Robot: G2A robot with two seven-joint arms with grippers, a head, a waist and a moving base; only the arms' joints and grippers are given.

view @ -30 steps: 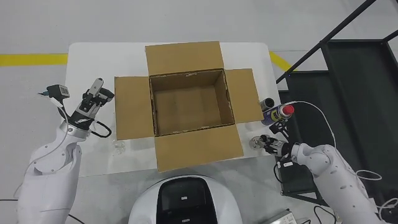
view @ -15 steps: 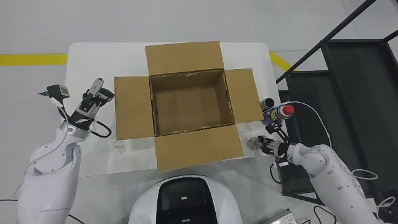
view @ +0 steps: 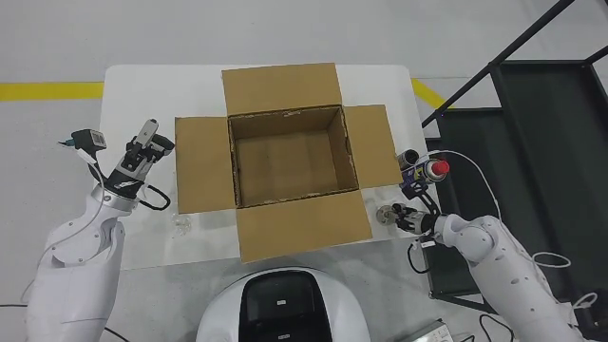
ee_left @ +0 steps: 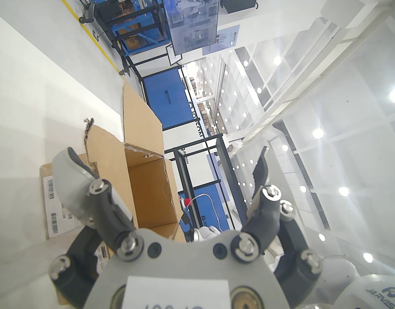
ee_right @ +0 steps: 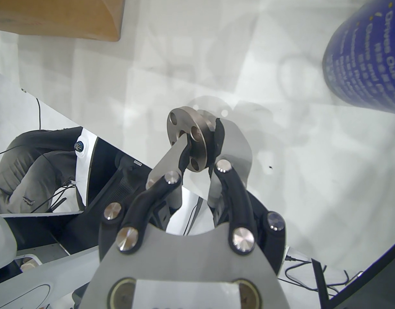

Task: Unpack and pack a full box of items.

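**A:** What has the right gripper (ee_right: 200,136) got hold of?

**B:** A small steel flange (ee_right: 186,117). It's a dull grey disc with bolt holes round it and a short hub. The fingers are clamped on it, one on the drilled face and one behind, holding it on edge low over the near right corner of the table (view: 152,95). I can't tell whether it touches the top.

**A:** So how should it go about this?

**B:** The flange looks heavy for its size and slick, so I'd keep the pinch firm and move slowly. The blue spray can (ee_right: 368,65) with the red cap stands just beside it, and a careless swing could knock that over.

**A:** And the box?

**B:** The cardboard box (view: 285,122) sits mid-table with all four flaps laid out and nothing inside. If the flange is going in, it should be lifted clear of the right flap and lowered to the floor of the box, not dropped.

**A:** And the other arm?

**B:** The left gripper (ee_left: 165,162) hangs over the table's left side with its fingers wide apart, holding nothing.
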